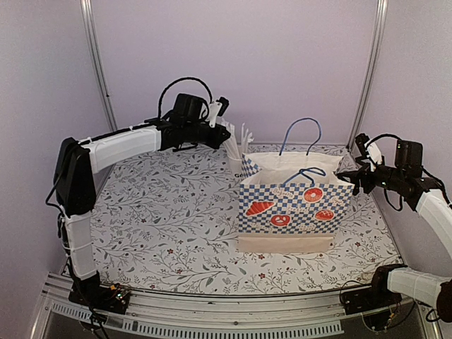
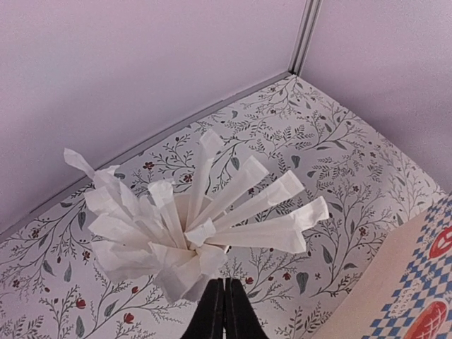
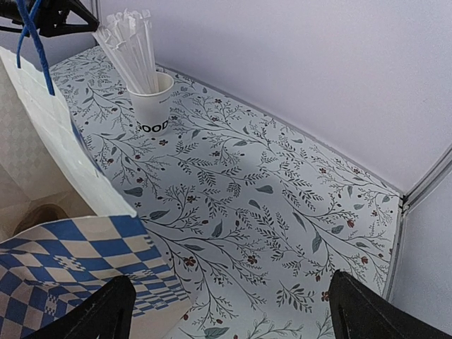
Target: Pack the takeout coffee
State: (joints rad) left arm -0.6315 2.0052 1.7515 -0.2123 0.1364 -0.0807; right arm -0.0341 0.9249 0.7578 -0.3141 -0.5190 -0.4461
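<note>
Takeout coffee: partly visible inside the paper bag, as a round brown top. The bag's interior is mostly hidden.

Left gripper (image 2: 224, 311): above the straw cup (image 3: 152, 106) behind the bag, fingers pressed together, holding nothing.

Right gripper (image 3: 232, 281): at the bag's right rim, fingers spread wide and empty, probably placed to steady the bag's mouth.

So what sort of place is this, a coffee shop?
Probably a staged robot test booth rather than a shop: plain lilac walls, metal frame posts, and a takeout bag on a floral table.
</note>
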